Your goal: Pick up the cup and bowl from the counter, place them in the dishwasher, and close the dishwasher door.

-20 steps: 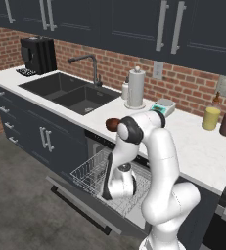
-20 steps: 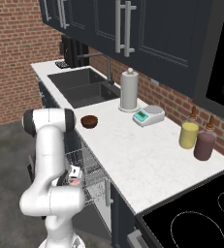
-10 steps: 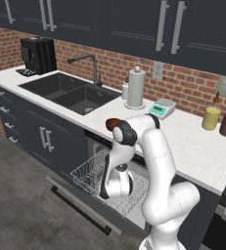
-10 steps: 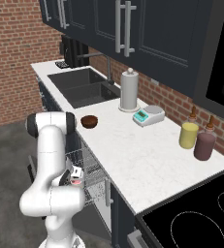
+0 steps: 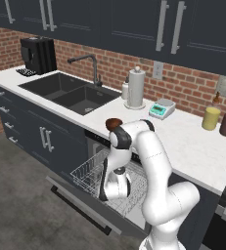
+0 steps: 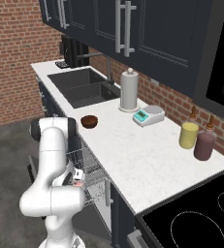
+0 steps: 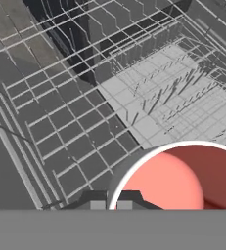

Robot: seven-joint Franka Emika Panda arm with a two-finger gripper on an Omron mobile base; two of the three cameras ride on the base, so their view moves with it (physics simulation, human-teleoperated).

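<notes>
1. Pincer [image 6: 77,180]: you are looking at it pinching the cup [image 7: 183,178] low over the white wire rack [image 5: 92,171] of the dishwasher [image 5: 109,183].
2. Cup: it is showing a round white rim and a smooth red-pink inside in the hand view.
3. Bowl [image 6: 89,121]: it is sitting on the speckled white counter [image 6: 133,150], round, dark brown, wood-like.
4. Dishwasher door [image 5: 78,207]: it is lying dropped open beneath the rack.
</notes>
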